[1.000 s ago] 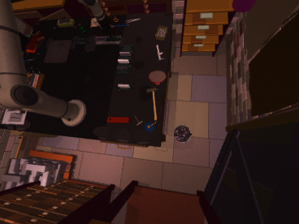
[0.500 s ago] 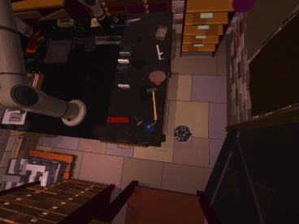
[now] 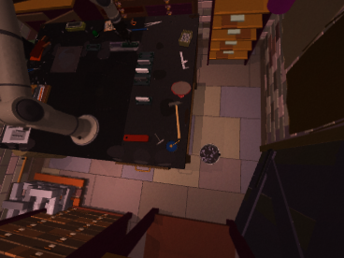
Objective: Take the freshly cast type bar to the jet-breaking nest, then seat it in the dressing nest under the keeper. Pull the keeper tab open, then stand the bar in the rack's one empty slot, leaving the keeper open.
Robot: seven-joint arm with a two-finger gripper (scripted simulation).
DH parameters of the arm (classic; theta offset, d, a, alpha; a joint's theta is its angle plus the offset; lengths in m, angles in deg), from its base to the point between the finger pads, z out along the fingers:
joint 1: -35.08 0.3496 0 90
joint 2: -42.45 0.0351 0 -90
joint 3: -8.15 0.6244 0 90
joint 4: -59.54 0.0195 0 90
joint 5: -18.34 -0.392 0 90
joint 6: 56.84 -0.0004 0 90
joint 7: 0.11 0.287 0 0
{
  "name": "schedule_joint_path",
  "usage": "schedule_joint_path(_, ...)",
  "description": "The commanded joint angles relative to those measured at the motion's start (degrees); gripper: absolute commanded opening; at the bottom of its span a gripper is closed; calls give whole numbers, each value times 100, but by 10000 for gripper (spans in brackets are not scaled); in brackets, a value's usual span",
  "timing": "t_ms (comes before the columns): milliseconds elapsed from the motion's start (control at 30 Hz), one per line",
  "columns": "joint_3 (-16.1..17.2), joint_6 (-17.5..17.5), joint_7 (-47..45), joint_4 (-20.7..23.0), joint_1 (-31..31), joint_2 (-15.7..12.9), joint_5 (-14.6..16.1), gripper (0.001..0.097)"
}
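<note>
On the dark workbench seen from above, several pale nests and bars sit in a column near the middle: one (image 3: 145, 57) at the back, a light bar (image 3: 142, 70) below it, another fixture (image 3: 140, 80) and a bright bar (image 3: 142, 99) nearer the front. A red bar-shaped piece (image 3: 135, 138) lies near the front edge. The robot arm (image 3: 44, 117) sweeps in from the left and stands on a round flange (image 3: 87, 129). My gripper itself is small and dark at the back of the bench; it is closed on something I cannot see.
A stack of wooden drawers (image 3: 233, 30) stands behind the bench at the right. A hammer (image 3: 177, 122), a round red disc (image 3: 181, 88) and a blue object (image 3: 172, 146) lie along the bench's right side. A dark round object (image 3: 210, 153) sits on the tiled floor.
</note>
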Motion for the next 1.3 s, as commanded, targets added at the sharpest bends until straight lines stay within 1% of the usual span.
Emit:
schedule_joint_path(0, -29, -23, -2, 5, -12, 4, 9, 80)
schedule_joint_path(1267, -40, 15, -42, 77, -115, -12, 39, 80)
